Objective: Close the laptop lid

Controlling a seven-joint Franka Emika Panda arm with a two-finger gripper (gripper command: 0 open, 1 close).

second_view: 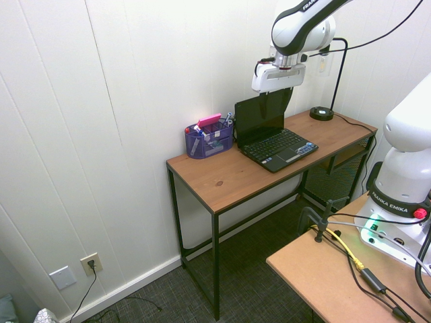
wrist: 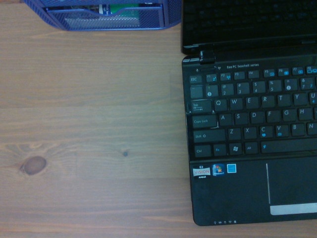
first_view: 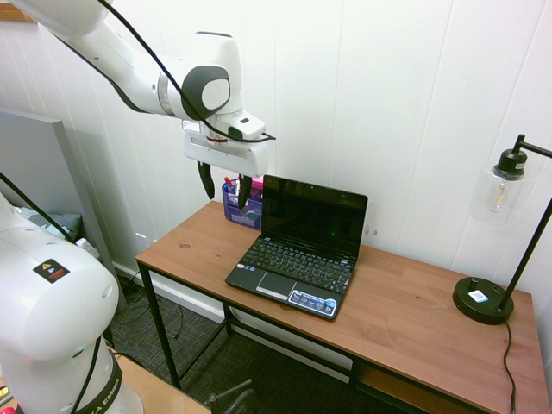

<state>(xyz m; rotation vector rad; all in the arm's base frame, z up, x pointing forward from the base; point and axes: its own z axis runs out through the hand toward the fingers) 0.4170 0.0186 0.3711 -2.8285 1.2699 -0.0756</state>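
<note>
— What's going on from the first side?

— The laptop (first_view: 297, 250) is sitting open on the desk (first_view: 405, 319), close to the back edge and nearer the desk's left end. Its lid (first_view: 314, 216) is standing upright, leaning back a little, with the dark screen facing the front edge. The gripper (first_view: 225, 185) is hanging in the air above the back left corner, pointing straight down, fingers (first_view: 205, 179) spread apart and holding nothing. It's just left of the lid's upper corner, not touching it. A blue mesh organizer (first_view: 237, 203) is showing behind the fingers, against the wall. A black lamp (first_view: 485, 299) is standing near the right end.

— And from the other side?

— There the desk (second_view: 229, 180) is running away from me, the organizer (second_view: 209, 139) sitting at the back edge with a pink thing (second_view: 209, 120) poking out of it. The laptop (second_view: 273, 136) is just beyond it, lid (second_view: 258, 118) up. The gripper (second_view: 281, 91) is hovering above the lid's top edge; I can't tell the fingers apart from here. The lamp's base (second_view: 321, 114) is lying at the far end.

— What's the wrist camera seeing?

— Bare wood (wrist: 89, 129), one knot in it, with the laptop's (wrist: 247, 163) keyboard corner beside it. The lid's (wrist: 242, 25) lower edge is rising at the hinge, and the organizer's (wrist: 109, 17) blue mesh is sitting beside the lid.
</note>
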